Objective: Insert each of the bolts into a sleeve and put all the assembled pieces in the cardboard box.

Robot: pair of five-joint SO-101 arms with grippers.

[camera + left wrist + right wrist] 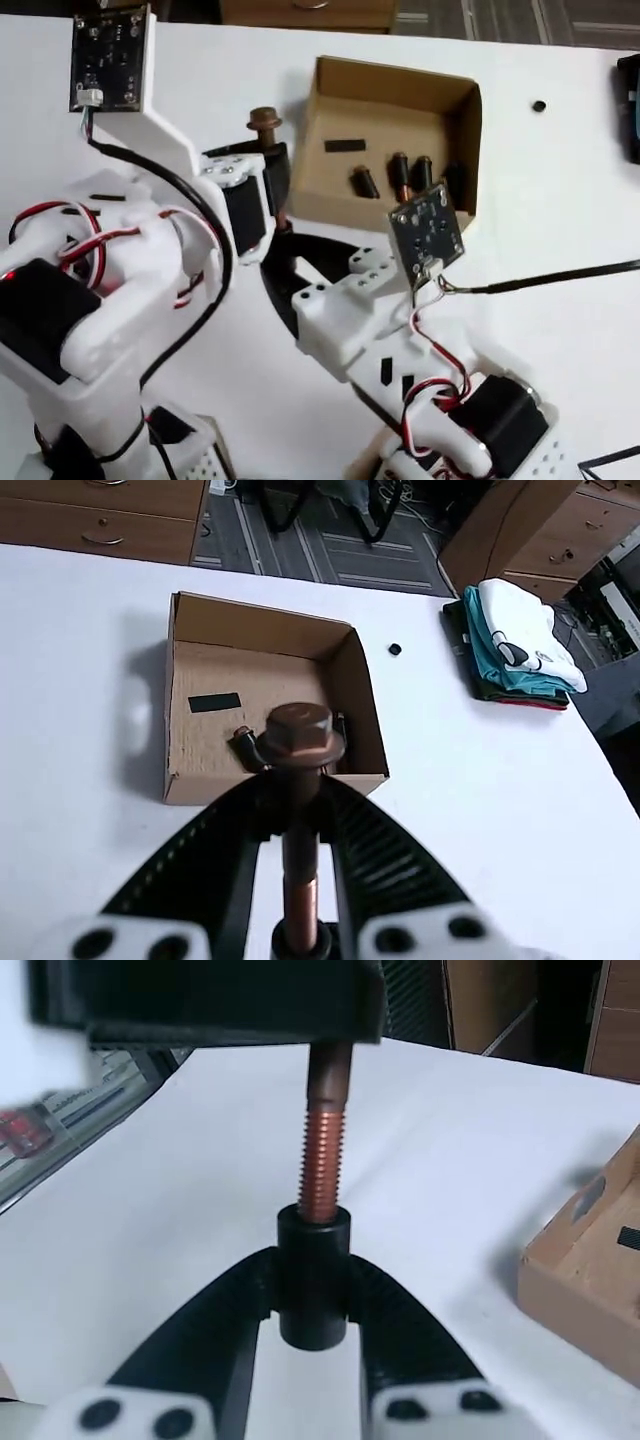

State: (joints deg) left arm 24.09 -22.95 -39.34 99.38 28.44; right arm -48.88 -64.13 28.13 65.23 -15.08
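Left gripper (300,815): fingers pinched narrow around the bolt's smooth shank, just under the head.
Bolt (303,742): copper coloured and upright with its hex head on top. It's held above the table, just left of the cardboard box's near-left corner.
Right gripper (312,1312): sits right below the left one, with its fingers clamped on the sleeve from both sides.
Sleeve (314,1280): short black tube, standing upright, open end up. The bolt's threaded end meets that opening dead centre, but we can't tell how deep it goes.
Cardboard box (395,82): open top, on the far side of the white table (560,220), to the right of both grippers.
Assembled pieces (400,175): we count at least three dark ones lying along the box's near wall.
Small black bit (539,105): on its own on the table, right of the box and well apart from it.
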